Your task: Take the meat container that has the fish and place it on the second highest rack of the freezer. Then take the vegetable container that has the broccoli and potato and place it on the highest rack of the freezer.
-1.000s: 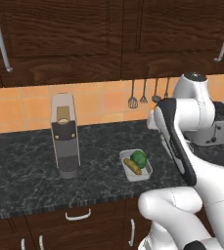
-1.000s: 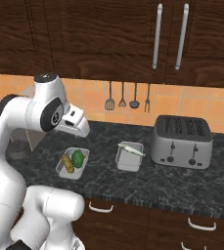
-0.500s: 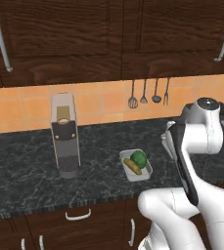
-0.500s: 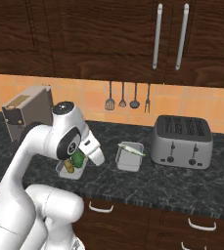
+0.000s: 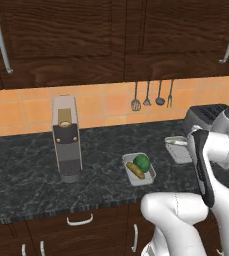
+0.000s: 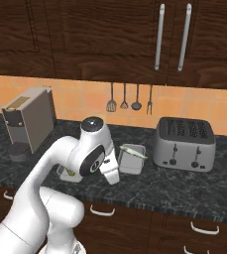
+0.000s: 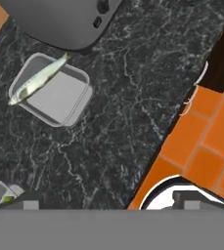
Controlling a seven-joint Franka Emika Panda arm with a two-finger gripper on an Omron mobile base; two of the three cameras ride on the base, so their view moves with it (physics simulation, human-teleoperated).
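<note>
Black speckled stone counter [image 5: 26,185] runs under dark wood wall cabinets [image 5: 61,40]; orange tiled backsplash [image 5: 101,107] behind it, with four metal utensils [image 6: 130,99] hanging on it

On the counter: tall grey coffee machine [image 5: 67,140] at the far left, chrome four-slot toaster [image 6: 185,145] at the right

Shallow grey container with the fish [image 6: 132,158] lies just left of the toaster, close to it but apart; the slim silver-green fish [image 7: 37,78] lies diagonally across it, overhanging the rim

Shallow grey container with the green broccoli and yellowish potato [image 5: 139,169] sits between coffee machine and fish container, near the counter's front edge; in the right base view the white arm covers most of it

Bare counter lies in front of the fish container out to the edge; beyond the edge, orange floor tiles [image 7: 201,141]

Gripper [image 7: 106,202]: the two dark tips stand far apart at the bottom of the hand view, jaws wide, nothing between them, above the counter and clear of both containers
</note>
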